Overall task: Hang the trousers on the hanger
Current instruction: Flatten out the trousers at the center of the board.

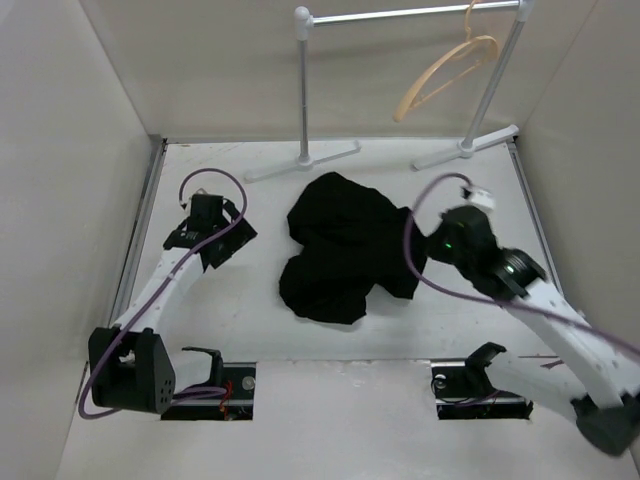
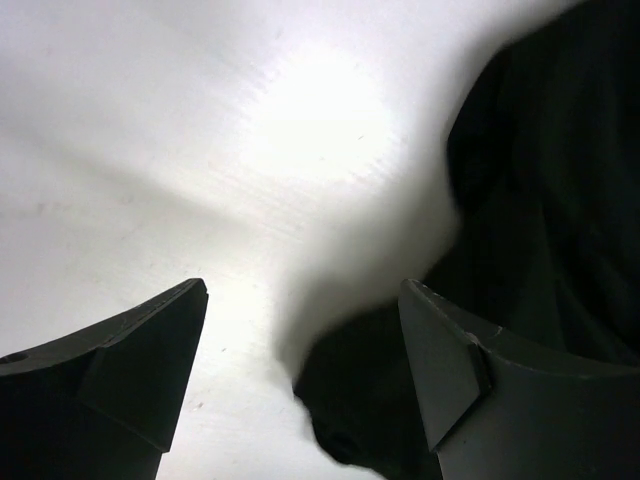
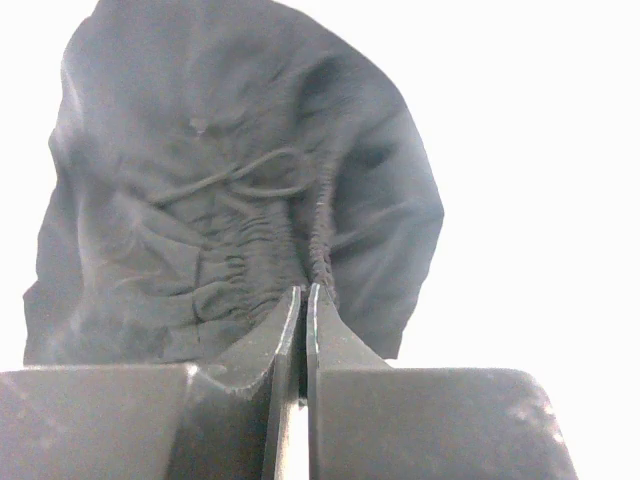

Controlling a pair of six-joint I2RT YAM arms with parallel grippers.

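Table (image 1: 260,330) is lying white and flat under the trousers (image 1: 345,250). The trousers are sitting in the middle of it in a black, crumpled heap, and they are not touching the hanger (image 1: 445,72). The grey rail (image 1: 400,15) is standing behind the trousers on its white feet, near the back wall. The right arm (image 1: 560,320) is reaching in from the right of the trousers, and the left arm (image 1: 165,285) is reaching up on their left. The hanger is hanging from the rail, behind the trousers and off to the right, and it is tilting to one side.

The left gripper (image 1: 222,248) is sitting to the left of the trousers, near them but apart. Its jaws are standing wide apart and are holding nothing. In the left wrist view the white table is showing between them, and the black cloth is lying by the right-hand finger (image 2: 450,370).

The right gripper (image 1: 425,248) is pressing up to the right edge of the trousers. In the right wrist view its jaws are squeezing almost fully together, with only a thin crack between them. They are pinching the bunched waistband (image 3: 322,225) where it meets their tips. A thin cord (image 3: 240,175) is looping across the cloth just past that.
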